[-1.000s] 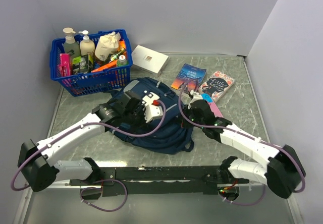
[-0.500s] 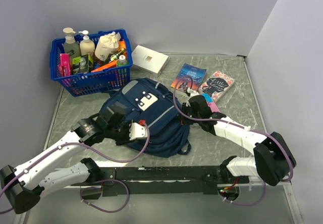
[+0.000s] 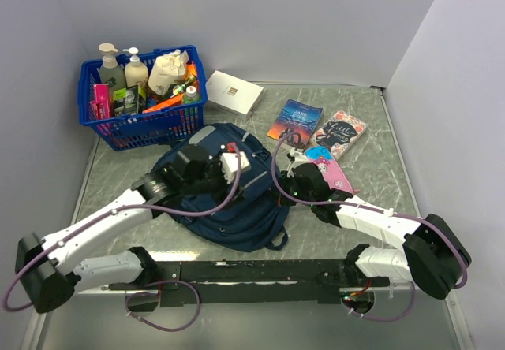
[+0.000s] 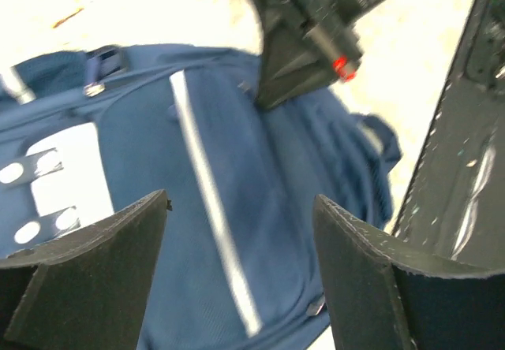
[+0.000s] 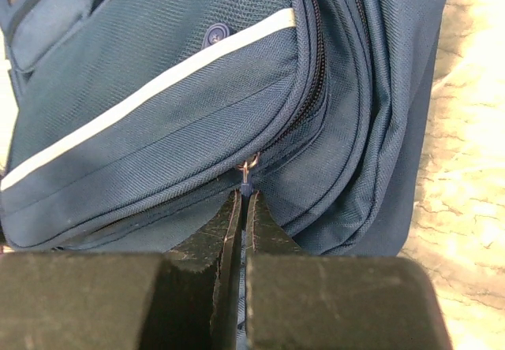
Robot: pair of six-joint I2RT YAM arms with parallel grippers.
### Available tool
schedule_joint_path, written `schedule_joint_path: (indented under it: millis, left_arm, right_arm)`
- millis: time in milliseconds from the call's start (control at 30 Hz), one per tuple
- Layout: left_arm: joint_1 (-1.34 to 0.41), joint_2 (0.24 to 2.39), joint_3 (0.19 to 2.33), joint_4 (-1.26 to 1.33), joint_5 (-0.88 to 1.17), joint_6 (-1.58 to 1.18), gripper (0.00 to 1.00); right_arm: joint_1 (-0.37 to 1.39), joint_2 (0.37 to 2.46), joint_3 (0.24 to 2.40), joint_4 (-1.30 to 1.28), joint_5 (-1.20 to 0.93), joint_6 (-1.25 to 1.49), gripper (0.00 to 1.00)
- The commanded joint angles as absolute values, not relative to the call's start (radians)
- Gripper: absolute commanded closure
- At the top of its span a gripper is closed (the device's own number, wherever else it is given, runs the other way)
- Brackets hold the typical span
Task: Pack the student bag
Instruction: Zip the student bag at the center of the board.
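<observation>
My left arm reaches in low from the near-left corner. Its end effector (image 3: 223, 165) hovers over the student bag (image 3: 237, 208), jaws spread wide with nothing between them. My right arm stretches low from the near right, its end effector (image 5: 241, 199) pinched together on a zipper pull (image 5: 248, 166). The bag lies flat in the middle of the table (image 3: 118, 184), with the blue basket (image 3: 142, 125) just behind it.

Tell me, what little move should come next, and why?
Probably the right end effector should draw the zipper pull along its track. It looks pinched shut on that pull, the zipper on the student bag looks closed there, and the left end effector hangs open over the bag's front, holding nothing.
</observation>
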State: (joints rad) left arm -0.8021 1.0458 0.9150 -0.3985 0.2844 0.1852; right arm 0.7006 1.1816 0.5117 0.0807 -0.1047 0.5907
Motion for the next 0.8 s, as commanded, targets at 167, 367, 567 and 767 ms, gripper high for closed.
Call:
schedule_joint_path:
  millis: [167, 367, 567, 767]
  left_arm:
    - [-0.885, 1.17, 0.802, -0.092, 0.143, 0.032, 0.13]
    - [-0.887, 1.212, 0.779, -0.043, 0.055, 0.029, 0.12]
    - [-0.908, 1.262, 0.793, -0.015, 0.067, 0.034, 0.13]
    - [-0.945, 1.285, 0.779, -0.008, 0.094, 0.058, 0.14]
  right_arm:
    - [0.706, 1.161, 0.529, 0.23, -0.178, 0.621, 1.0]
    - [0.706, 1.158, 0.514, 0.253, -0.209, 0.63, 1.0]
    - [0.706, 1.161, 0.508, 0.268, -0.25, 0.632, 1.0]
    - [0.706, 1.138, 0.518, 0.242, -0.265, 0.615, 1.0]
